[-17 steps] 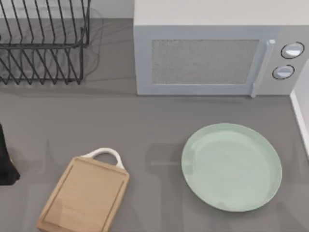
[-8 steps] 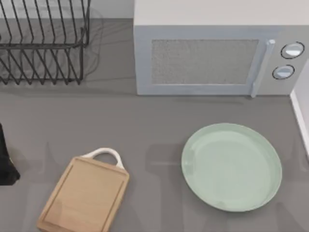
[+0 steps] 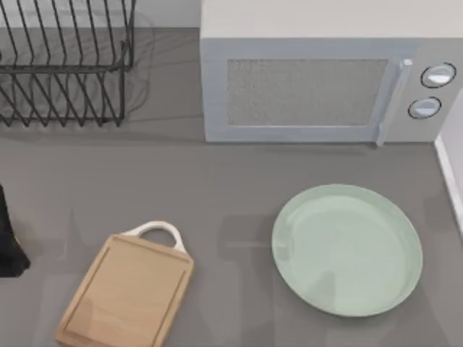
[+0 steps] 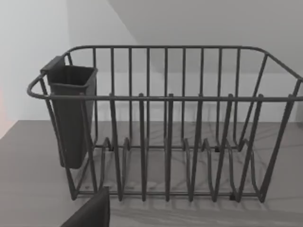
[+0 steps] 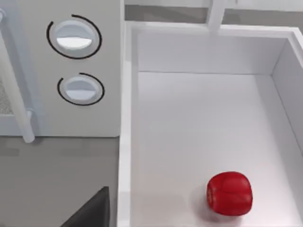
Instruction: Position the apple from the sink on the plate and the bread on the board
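Note:
The red apple (image 5: 229,194) lies on the floor of the white sink (image 5: 203,52), close to its near wall. A dark part of my right gripper (image 5: 92,210) shows over the counter beside the sink's rim, apart from the apple. The pale mint-green plate (image 3: 347,249) rests bare on the counter at the right, below the microwave. At the lower left lies the light-wood board (image 3: 126,293), bare, its white loop handle toward the back. The bread is out of view. My left arm (image 3: 9,242) sits at the table's left edge, and a dark part of its gripper (image 4: 90,213) faces the dish rack.
A black wire dish rack (image 3: 65,65) with a dark cutlery cup (image 4: 71,113) stands at the back left. A grey microwave (image 3: 318,87) fills the back middle, its two knobs (image 5: 75,38) next to the sink. The sink's white rim (image 3: 450,170) borders the counter's right side.
A faint shadow has come onto the near part of the plate. The plate, board and left arm have not moved.

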You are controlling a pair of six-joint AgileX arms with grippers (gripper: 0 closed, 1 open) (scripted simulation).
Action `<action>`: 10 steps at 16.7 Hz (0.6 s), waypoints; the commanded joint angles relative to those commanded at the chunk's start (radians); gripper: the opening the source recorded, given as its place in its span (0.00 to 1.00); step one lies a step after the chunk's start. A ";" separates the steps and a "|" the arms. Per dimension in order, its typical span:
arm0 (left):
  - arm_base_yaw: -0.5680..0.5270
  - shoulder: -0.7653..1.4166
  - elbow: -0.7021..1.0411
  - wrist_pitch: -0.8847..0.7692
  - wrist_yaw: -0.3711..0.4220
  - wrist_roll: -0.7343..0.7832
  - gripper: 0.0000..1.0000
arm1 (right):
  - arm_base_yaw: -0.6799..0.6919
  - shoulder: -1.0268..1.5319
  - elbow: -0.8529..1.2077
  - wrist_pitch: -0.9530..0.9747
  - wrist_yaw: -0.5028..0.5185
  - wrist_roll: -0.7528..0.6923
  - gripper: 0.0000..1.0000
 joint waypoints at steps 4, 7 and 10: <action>0.000 0.000 0.000 0.000 0.000 0.000 1.00 | -0.045 0.385 0.315 -0.196 0.001 -0.041 1.00; 0.000 0.000 0.000 0.000 0.000 0.000 1.00 | -0.080 0.684 0.558 -0.348 0.001 -0.073 1.00; 0.000 0.000 0.000 0.000 0.000 0.000 1.00 | -0.113 0.970 0.790 -0.493 0.001 -0.104 1.00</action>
